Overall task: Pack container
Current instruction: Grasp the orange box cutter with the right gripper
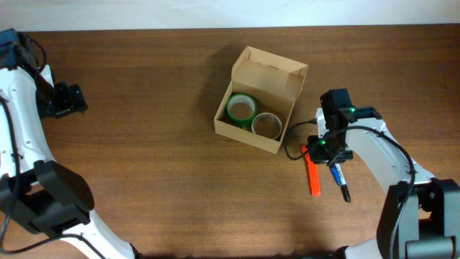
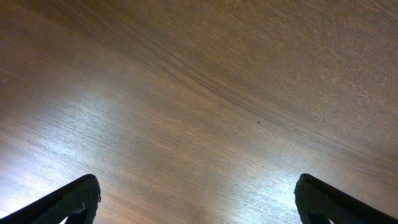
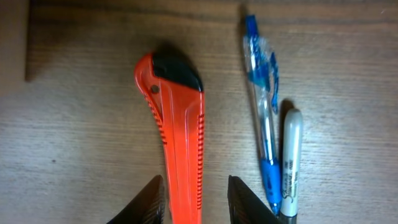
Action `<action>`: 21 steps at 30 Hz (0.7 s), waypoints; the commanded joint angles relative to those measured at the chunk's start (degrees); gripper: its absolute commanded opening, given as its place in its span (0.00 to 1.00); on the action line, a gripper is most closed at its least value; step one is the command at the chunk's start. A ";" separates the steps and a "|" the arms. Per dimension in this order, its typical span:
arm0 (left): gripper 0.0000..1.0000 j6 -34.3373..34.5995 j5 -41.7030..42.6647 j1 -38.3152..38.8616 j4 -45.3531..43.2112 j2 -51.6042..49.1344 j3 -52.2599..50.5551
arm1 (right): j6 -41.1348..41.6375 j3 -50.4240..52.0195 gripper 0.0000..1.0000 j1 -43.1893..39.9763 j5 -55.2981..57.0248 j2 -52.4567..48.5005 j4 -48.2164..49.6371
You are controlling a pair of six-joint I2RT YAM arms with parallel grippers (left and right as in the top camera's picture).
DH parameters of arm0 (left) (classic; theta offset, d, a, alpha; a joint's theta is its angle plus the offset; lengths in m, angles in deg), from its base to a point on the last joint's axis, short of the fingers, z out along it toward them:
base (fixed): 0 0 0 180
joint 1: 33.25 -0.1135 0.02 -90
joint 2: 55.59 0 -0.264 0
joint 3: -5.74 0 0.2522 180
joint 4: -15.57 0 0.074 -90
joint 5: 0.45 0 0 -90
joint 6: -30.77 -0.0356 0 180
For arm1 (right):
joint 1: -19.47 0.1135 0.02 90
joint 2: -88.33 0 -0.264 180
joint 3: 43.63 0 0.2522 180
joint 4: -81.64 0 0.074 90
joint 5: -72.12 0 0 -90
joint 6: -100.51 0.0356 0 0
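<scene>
The left gripper [image 2: 198, 190] has its jaws spread wide over the bare table [image 1: 144, 144]. The right gripper [image 3: 196, 193] is released, its jaws straddling the one orange utility knife [image 3: 177, 124]. Beside the knife lie one blue pen [image 3: 264, 112] and one marker [image 3: 291, 155]. The single container [image 1: 248, 137], a plain tan cardboard box with its flap lid raised, sits mid-table near the knife. It holds two tape rolls, one green [image 1: 241, 107] and one brown [image 1: 267, 124].
</scene>
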 commanded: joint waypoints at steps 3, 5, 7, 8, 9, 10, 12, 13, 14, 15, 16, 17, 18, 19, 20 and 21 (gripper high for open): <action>1.00 -0.68 0.42 -0.26 -0.13 -0.28 -0.39 | -0.39 2.60 0.33 0.57 -2.97 0.59 -0.28; 1.00 -0.68 0.39 -0.26 -0.13 -0.28 -0.39 | -0.39 2.69 0.33 2.12 -2.89 1.27 -1.16; 1.00 -0.68 0.42 -0.26 -0.15 -0.28 -0.39 | -0.33 2.71 0.33 3.76 -2.16 2.19 -2.03; 1.00 -0.68 0.42 -0.26 -0.13 -0.28 -0.39 | 1.09 2.78 0.33 5.27 -0.24 2.93 -2.97; 1.00 -0.68 0.42 -0.26 -0.13 -0.28 -0.39 | 1.84 2.78 0.33 6.54 0.52 3.50 -3.78; 1.00 -0.68 0.42 -0.26 -0.13 -0.28 -0.39 | 2.54 2.84 0.33 7.87 0.76 4.04 -4.46; 1.00 -0.68 0.42 -0.26 -0.13 -0.28 -0.39 | 4.13 3.43 0.32 10.25 2.19 5.27 -4.85; 1.00 -0.68 0.42 -0.26 -0.13 -0.28 -0.39 | 4.87 3.87 0.32 11.32 3.06 5.95 -4.76; 1.00 -0.68 0.42 -0.26 -0.15 -0.28 -0.39 | 5.81 4.28 0.32 12.50 3.58 6.75 -4.74; 1.00 -0.68 0.42 -0.26 -0.13 -0.28 -0.39 | 6.16 4.55 0.32 13.38 3.50 7.41 -4.72; 1.00 -0.68 0.42 -0.26 -0.15 -0.28 -0.39 | 6.36 4.74 0.33 14.14 3.54 8.07 -4.72; 1.00 -0.68 0.42 -0.26 -0.13 -0.28 -0.39 | 6.34 4.83 0.33 14.78 3.58 8.83 -4.59; 1.00 -0.68 0.42 -0.26 -0.13 -0.28 -0.39 | 6.34 4.83 0.34 14.88 3.61 9.33 -4.20; 1.00 -0.68 0.42 -0.26 -0.15 -0.28 -0.39 | 6.32 4.83 0.36 14.80 3.61 9.64 -3.61; 1.00 -0.68 0.42 -0.26 -0.15 -0.28 -0.39 | 6.32 4.83 0.38 14.32 3.82 9.70 -2.32; 1.00 -0.68 0.42 -0.26 -0.15 -0.28 -0.39 | 6.34 4.83 0.39 13.92 3.76 9.70 -1.77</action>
